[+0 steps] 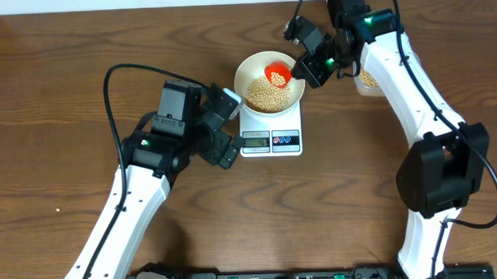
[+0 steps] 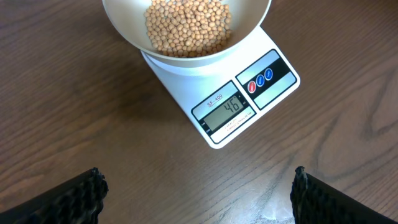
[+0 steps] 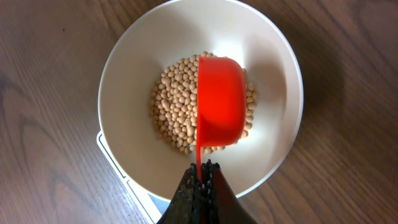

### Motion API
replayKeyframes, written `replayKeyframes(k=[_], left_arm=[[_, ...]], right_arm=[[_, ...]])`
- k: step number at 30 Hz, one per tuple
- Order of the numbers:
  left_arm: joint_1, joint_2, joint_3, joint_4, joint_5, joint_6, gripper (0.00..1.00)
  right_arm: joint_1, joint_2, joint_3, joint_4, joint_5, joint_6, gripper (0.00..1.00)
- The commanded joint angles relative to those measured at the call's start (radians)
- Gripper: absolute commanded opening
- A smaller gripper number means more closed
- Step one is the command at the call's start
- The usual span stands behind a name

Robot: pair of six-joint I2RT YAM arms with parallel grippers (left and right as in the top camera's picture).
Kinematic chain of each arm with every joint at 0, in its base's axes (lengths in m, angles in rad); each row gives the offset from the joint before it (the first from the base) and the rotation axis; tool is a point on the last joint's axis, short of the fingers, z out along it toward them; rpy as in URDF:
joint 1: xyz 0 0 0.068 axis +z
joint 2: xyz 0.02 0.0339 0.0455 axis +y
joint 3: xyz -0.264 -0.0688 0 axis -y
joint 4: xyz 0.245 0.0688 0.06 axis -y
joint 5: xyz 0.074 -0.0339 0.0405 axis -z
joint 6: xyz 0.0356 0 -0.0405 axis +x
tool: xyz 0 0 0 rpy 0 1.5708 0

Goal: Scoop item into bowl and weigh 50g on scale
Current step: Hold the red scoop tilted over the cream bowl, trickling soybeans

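The right gripper (image 3: 200, 171) pinches the thin handle of the red scoop (image 3: 221, 99) above the bowl (image 3: 130, 74); the beans (image 3: 171, 106) look light and roll-prone.

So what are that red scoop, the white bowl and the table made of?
The scoop: probably plastic; even bright orange-red, smooth, faint sheen.
The bowl: plastic or ceramic, cannot tell; plain smooth white, matte.
The table: wood or wood-look laminate; dark brown with visible grain lines.
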Motion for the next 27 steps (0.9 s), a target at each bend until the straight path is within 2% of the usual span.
replayKeyframes(k=[1,27], left_arm=[[0.001,0.008,0.005,-0.003,0.015,0.016,0.97],[0.001,0.008,0.005,-0.003,0.015,0.016,0.96]], right_arm=[[0.009,-0.038,0.007,-0.005,0.003,-0.015,0.01],[0.029,-0.038,0.007,-0.012,0.03,-0.06,0.01]])
